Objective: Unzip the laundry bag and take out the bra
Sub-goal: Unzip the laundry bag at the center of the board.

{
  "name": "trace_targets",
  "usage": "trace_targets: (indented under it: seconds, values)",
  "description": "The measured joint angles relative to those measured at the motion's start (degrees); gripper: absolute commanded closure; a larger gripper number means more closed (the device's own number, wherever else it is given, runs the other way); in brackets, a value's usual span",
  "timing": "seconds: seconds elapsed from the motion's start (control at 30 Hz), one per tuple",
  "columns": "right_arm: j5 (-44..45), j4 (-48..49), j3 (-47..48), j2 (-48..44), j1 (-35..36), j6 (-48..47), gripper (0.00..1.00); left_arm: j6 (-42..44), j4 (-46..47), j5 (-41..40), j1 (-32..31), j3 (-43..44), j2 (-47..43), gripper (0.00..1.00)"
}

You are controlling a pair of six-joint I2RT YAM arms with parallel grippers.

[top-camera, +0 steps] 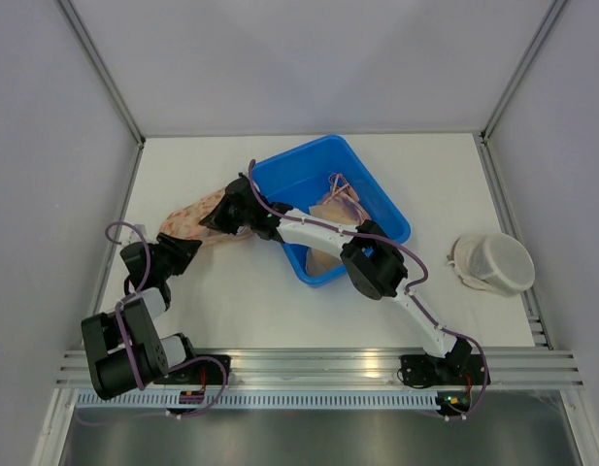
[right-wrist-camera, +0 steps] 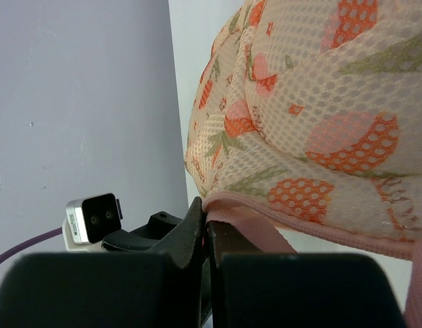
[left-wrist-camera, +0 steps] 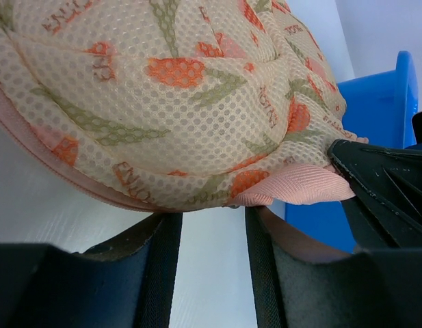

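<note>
Right gripper (right-wrist-camera: 205, 224) clamped on pink trim (right-wrist-camera: 265, 210) of floral peach mesh laundry bag (top-camera: 194, 221). Left gripper (left-wrist-camera: 211, 229) jaws apart, empty; bag sits just ahead of its fingertips.

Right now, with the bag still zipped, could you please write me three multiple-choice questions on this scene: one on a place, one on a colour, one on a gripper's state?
1. Where is the floral laundry bag relative to the bin?
A. Inside it
B. On the table, to its left
C. Under it

2. What colour is the bin?
A. Green
B. White
C. Blue

3. How is the left gripper?
A. Open, nothing between its fingers
B. Shut on the bag
C. Shut on the bin's rim

Answers:
1 B: the top view shows the bag lying on the table beside the bin's left corner.
2 C: its walls and floor are bright blue.
3 A: the left wrist view shows bare table between the parted fingers. It is the right gripper that pinches the bag's pink edge.
</note>
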Motion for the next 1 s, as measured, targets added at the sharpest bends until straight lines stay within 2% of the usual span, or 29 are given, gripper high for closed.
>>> trace_targets:
  seconds: [0.23, 0.5, 0.6, 1.0]
  values:
    - [-0.4, 0.8, -1.7, -0.4, 0.0, 0.4, 1.0, 0.0, 1.0, 0.0, 0.0, 0.0, 0.7, 0.57]
    - [-0.8, 2.8, -3.2, -0.6, 0.0, 0.7, 0.99, -0.1, 1.2, 0.0, 0.0, 0.0, 0.8, 0.67]
    - [-0.8, 3.0, -3.5, -0.7, 0.0, 0.7, 1.0, -0.2, 1.1, 0.0, 0.0, 0.0, 0.8, 0.77]
    - [-0.9, 3.0, -3.7, -0.8, 0.1, 0.7, 1.0, -0.3, -5.2, -3.0, 0.0, 1.5, -1.0, 0.98]
